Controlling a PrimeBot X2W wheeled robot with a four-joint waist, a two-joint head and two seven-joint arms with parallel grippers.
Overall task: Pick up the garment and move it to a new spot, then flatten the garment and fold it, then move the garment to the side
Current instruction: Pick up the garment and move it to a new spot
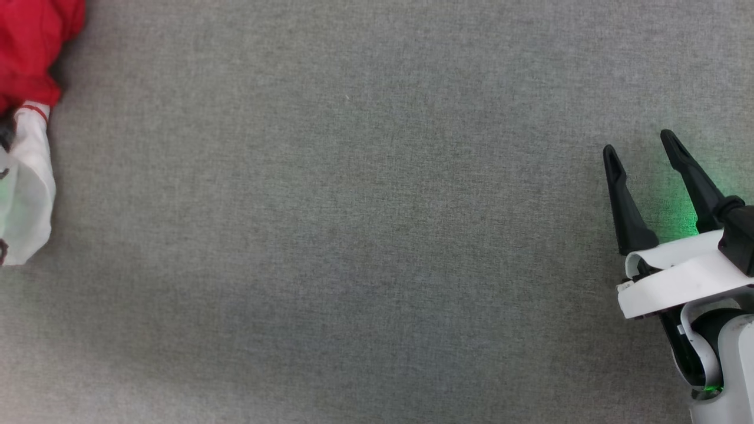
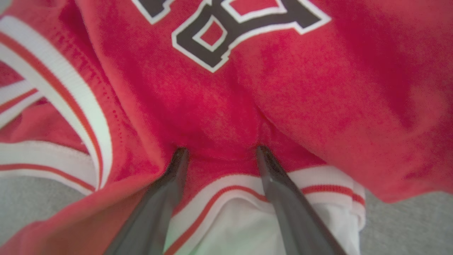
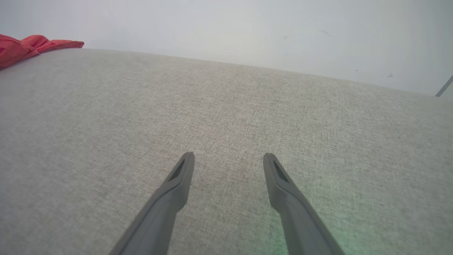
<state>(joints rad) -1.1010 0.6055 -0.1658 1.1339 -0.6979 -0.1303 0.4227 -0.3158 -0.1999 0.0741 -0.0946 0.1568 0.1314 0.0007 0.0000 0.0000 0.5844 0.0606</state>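
**Counter** [image 1: 377, 235]: grey woven covering, bare across the middle of the head view.

**Garment** [image 1: 32, 53]: bunched at the 9 to 10 o'clock edge of the head view and cut off by the frame. The red body lies uppermost, and one white sleeve [image 1: 29, 188] trails toward 8 o'clock. In the right wrist view the garment [image 3: 32, 44] sits at the 10 o'clock edge, well apart from that hand. It is creased throughout and not yet flattened.

**Right hand** [image 1: 639, 142]: at 3 to 4 o'clock in the head view, fingers spread wide, holding nothing, over bare counter.

**Left hand** [image 2: 222, 149]: fingers spread wide, both tips sunk into red cloth just above the striped trim [image 2: 318, 184] of the white sleeve. A pucker of cloth lies between the jaws, which have not closed on it. Whether the tips reach the counter beneath cannot be told.

**Lettering** [image 2: 226, 32]: black with a white outline, at 12 o'clock in the left wrist view, partly out of frame.

**Handling assessment:**
- The cloth is judged light and limp. It will drape and sag from any single hold and keep no shape.
- It is not fragile.
- The matte knit should resist slipping, though a shallow pinch may catch one layer only.

**Recommended hold:** the thicker seam where the trim meets the body. For spreading, use one hand on each shoulder or hem corner.
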